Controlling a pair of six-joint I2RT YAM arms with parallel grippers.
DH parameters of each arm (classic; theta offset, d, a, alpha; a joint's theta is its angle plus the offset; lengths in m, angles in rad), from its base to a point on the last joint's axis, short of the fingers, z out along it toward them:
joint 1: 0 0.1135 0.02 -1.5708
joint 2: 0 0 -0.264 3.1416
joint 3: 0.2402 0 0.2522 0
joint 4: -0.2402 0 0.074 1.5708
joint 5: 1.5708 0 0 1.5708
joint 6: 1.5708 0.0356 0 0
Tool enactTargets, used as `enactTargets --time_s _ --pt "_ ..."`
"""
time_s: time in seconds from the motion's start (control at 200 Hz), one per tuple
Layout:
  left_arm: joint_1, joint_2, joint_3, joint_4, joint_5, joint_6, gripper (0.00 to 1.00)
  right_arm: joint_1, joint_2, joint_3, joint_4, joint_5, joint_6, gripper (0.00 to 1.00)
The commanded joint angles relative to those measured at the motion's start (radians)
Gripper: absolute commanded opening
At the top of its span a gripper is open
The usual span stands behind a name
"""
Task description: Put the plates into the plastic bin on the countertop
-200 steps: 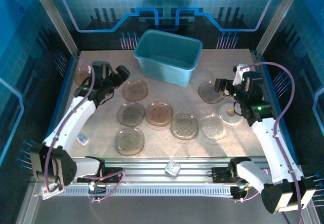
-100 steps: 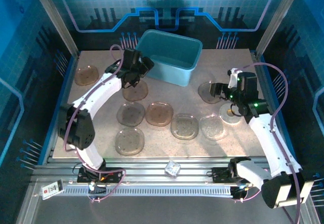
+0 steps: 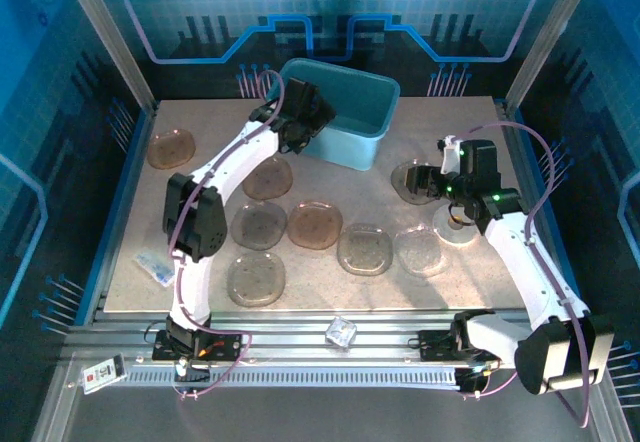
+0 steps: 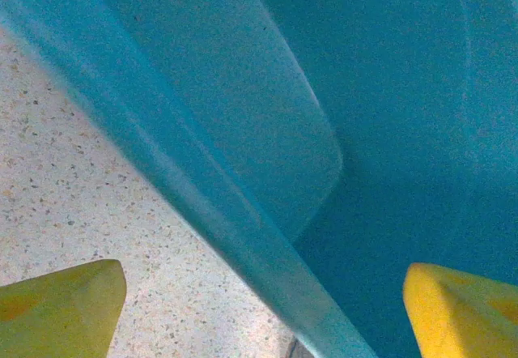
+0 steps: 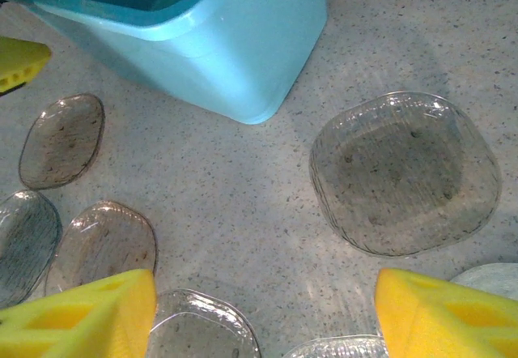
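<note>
nine plates (image 3: 315, 224): spread flat across the countertop (image 3: 340, 190), all outside the bin (image 3: 345, 148)
bin: upright at the back of the countertop
left gripper (image 4: 263, 293): jaws spread wide, holding nothing, straddling the bin's front rim
right gripper (image 5: 267, 301): jaws spread, holding nothing, hovering over the plate (image 5: 405, 172) just right of the bin
</note>
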State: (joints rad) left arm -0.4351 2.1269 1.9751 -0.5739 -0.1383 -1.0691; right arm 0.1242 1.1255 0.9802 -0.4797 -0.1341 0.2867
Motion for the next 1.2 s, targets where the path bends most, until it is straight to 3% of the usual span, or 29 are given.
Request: enactTargets --time_s 0.0,0.575,0.945,1.196 --pt "-0.016 0.043 0.071 -0.066 -0.023 0.007 0.86 0.009 0.007 0.029 -0.014 -0.023 -0.026 0.72" --pt "-0.005 0.058 0.091 -0.069 0.018 0.101 0.48 0.005 0.016 0.048 -0.032 -0.04 -0.02 0.72" --pt "0.019 0.039 0.115 -0.115 0.053 0.183 0.33 -0.012 0.035 0.058 -0.051 -0.019 0.017 0.7" --pt "0.044 0.035 0.12 -0.142 0.101 0.264 0.27 -0.082 0.031 0.047 -0.085 0.011 0.028 0.68"
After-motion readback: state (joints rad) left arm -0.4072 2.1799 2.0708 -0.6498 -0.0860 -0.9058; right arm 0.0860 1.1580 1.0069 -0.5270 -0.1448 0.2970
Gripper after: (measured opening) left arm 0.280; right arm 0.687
